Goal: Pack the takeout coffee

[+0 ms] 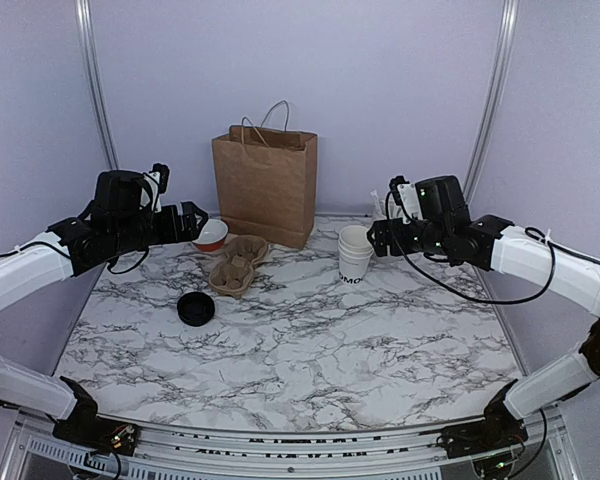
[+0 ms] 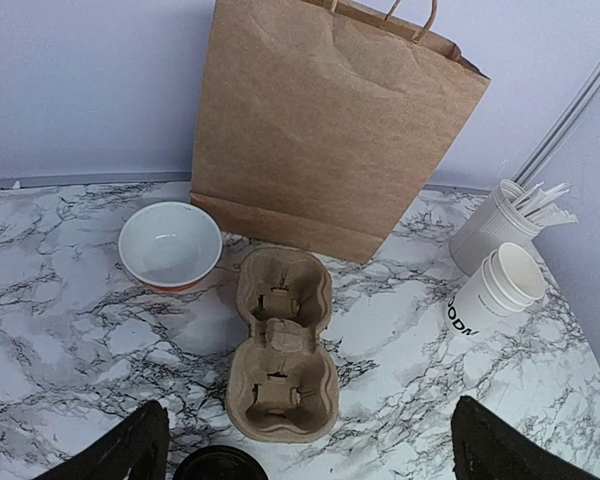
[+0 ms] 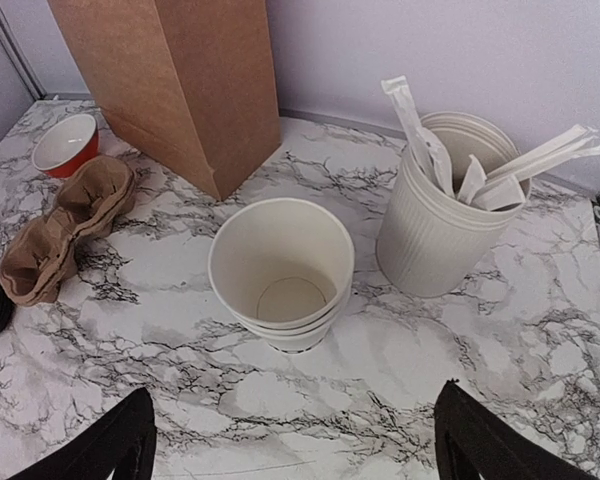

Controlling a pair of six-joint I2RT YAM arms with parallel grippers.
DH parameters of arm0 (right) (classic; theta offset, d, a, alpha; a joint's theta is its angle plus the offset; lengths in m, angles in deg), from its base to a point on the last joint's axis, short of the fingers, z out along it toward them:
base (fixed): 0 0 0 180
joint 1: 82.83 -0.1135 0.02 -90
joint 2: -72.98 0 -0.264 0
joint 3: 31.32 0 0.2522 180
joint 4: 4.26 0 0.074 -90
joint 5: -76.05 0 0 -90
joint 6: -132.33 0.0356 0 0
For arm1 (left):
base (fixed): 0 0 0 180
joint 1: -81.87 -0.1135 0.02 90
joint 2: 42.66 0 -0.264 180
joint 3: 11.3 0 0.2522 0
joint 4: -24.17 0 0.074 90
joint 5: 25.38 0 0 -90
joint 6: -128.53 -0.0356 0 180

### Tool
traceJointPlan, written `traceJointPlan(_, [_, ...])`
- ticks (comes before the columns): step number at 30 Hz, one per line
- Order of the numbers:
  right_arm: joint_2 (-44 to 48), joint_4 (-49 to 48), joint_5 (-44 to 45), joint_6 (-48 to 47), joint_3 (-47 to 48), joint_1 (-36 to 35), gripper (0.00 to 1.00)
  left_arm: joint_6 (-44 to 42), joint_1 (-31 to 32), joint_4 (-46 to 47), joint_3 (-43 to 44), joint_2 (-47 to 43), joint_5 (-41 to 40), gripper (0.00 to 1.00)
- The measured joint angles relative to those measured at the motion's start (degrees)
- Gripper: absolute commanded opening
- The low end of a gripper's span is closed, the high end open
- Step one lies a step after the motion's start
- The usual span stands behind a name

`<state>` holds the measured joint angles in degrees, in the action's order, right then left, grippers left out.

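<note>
1. Right pincer point(image 3: 293, 390) hangs above the desk point(image 3: 540, 330) with its fingers spread wide and nothing between them. It looks down on the open mouth of the white paper cup point(image 3: 280, 270).
2. Left pincer point(image 2: 310, 408) is likewise fully spread and empty, hovering to the near left of the brown pulp carrier point(image 2: 280, 350).
3. Standing upright towards the right rear of the desk, the cup has dark lettering point(image 2: 461, 325) near its base. Several rims show at its lip, so it looks like a nested stack rather than a single cup.
4. Its black lid point(image 1: 195, 308) lies flat on the left side of the desk, well apart from the cup and near the carrier's front end.
5. The step in hand seems to be the right arm's first grasp of the cup. I would drop one finger inside the mouth and one outside, and close softly, since thin paper will likely buckle.
6. Ribbed and white, the stirrer cup point(image 3: 440, 220) stands just beside it on the far right, so approach from the near side to avoid knocking the sticks.
7. Behind stand the paper bag point(image 1: 265, 185) and a red bowl point(image 1: 211, 235).
</note>
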<state>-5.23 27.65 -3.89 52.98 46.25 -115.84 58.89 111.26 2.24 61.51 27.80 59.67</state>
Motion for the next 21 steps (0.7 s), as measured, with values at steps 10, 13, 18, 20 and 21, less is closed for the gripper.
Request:
traceJointPlan(10, [-0.1,0.3,1.3,-0.1,0.0,0.0,0.92,-0.2,0.0,-0.1,0.0,0.0,0.6,0.99])
traceJointPlan(13, [-0.5,1.1,1.7,-0.2,0.2,0.0,0.90,-0.2,0.0,-0.2,0.0,0.0,0.5,0.99])
traceJointPlan(18, [-4.2,4.2,2.3,-0.3,4.9,0.0,0.82,-0.2,0.0,-0.3,0.0,0.7,0.7,0.99])
traceJointPlan(20, [-6.2,5.2,2.3,-0.3,7.6,0.0,0.76,-0.2,0.0,-0.3,0.0,0.9,1.1,0.99])
traceJointPlan(21, [-7.4,5.6,2.2,-0.3,9.3,0.0,0.73,-0.1,0.0,-0.4,0.0,0.9,1.4,0.99])
